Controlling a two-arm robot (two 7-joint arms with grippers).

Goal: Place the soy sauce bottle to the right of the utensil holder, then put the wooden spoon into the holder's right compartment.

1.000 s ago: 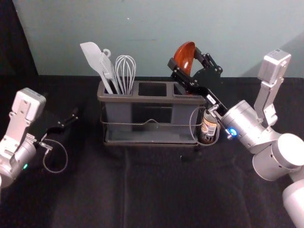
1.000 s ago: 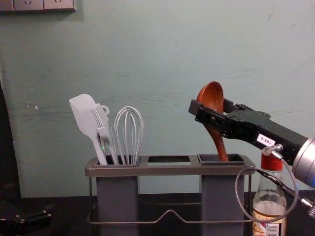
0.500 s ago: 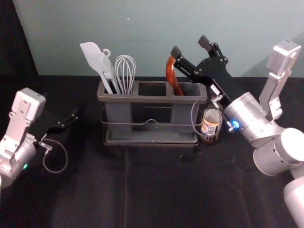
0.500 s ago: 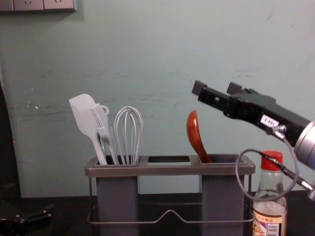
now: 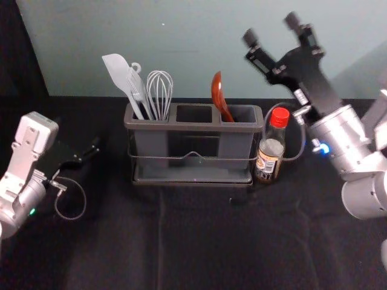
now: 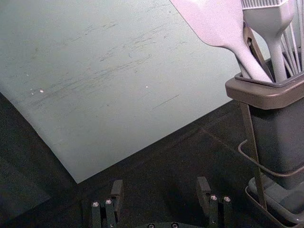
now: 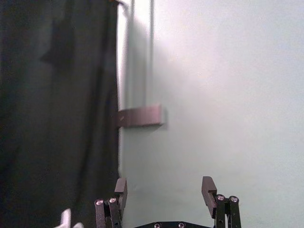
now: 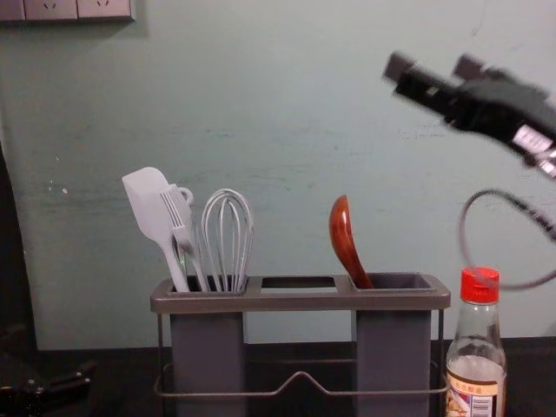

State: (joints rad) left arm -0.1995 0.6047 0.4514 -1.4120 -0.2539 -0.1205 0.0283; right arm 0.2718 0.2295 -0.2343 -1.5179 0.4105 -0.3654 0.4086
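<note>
My right gripper [image 5: 271, 29] is open and empty, above and to the right of the utensil holder [image 5: 187, 126]; the right wrist view shows the gripper [image 7: 165, 192] with its jaws apart. The wooden spoon [image 5: 221, 96] stands in the holder's right compartment, bowl up, leaning left against the compartment's left side [image 8: 346, 243]. Just right of the holder, the soy sauce bottle [image 5: 271, 145] stands upright with its red cap on. My left gripper [image 5: 87, 156] is parked at the left, open with nothing between its jaws, as the left wrist view of the gripper [image 6: 161, 194] shows.
A white spatula [image 5: 124, 78], a brush [image 8: 182, 226] and a whisk [image 5: 159, 93] stand in the holder's left compartment. Behind the black-covered table [image 5: 199, 241] rises a pale wall [image 5: 193, 48]. A socket panel [image 8: 74, 9] is on the wall at upper left.
My right gripper has opened, let go of the spoon and moved up and to the right. The spoon has tipped left within the compartment. The left arm has stayed still.
</note>
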